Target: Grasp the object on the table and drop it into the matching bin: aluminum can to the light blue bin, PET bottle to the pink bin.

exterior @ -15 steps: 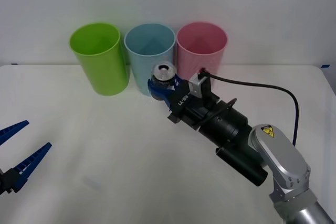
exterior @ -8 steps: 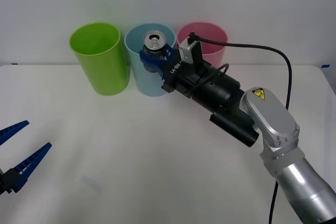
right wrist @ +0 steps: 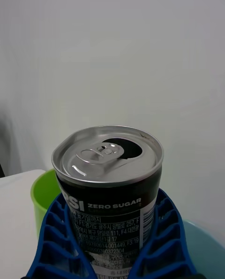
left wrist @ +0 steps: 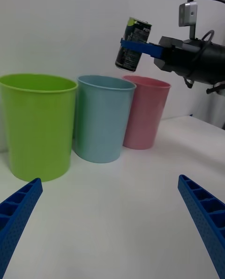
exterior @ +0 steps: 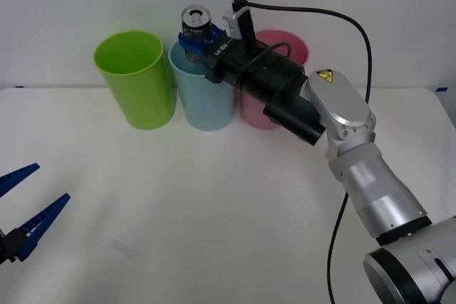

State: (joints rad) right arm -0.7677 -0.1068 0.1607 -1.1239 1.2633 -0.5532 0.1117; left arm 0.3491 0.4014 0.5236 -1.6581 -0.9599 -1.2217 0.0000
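The right gripper (exterior: 196, 39), jaws clamped on the can (exterior: 194, 22), holds it above the light blue bin (exterior: 205, 97), tilted, while the left gripper (exterior: 20, 208) waits open; released off-centre, it might clip the rim and bounce out

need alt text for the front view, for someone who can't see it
The right end effector holds the aluminum can above the light blue bin, which stands between a lime green bin and the pink bin on the white table. The left end effector waits open at the near left.
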